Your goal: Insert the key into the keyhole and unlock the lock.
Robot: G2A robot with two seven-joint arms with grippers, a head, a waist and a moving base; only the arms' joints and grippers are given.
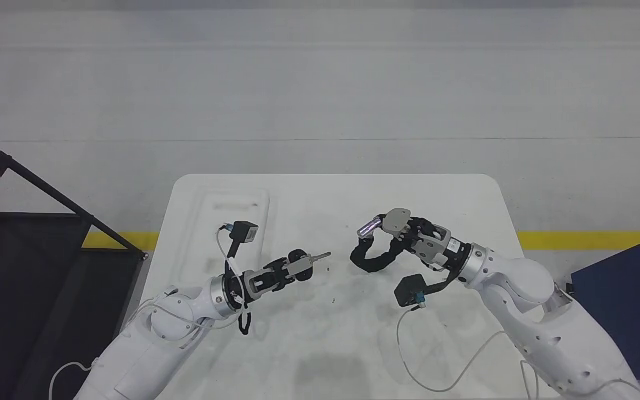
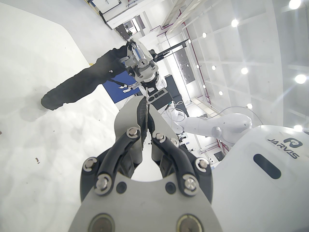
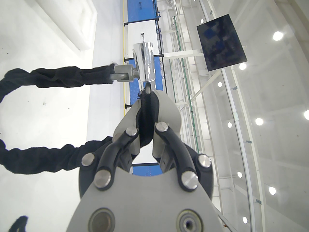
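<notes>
My left gripper is shut on a thin metal key whose blade points toward the lock across a gap. In the left wrist view the key sticks out edge-on from the shut gripper, aimed just below the keyhole. My right gripper is shut on the cable end of the chrome lock, held above the table with its black sleeved cable looping down. In the right wrist view the right gripper clamps the cable next to the lock's shiny cylinder, and the cable bends away.
A white foam tray lies at the table's back left. A small grey camera is mounted on the left arm. A black box on a white wire is the right arm's wrist camera. The white table ends near the yellow floor line.
</notes>
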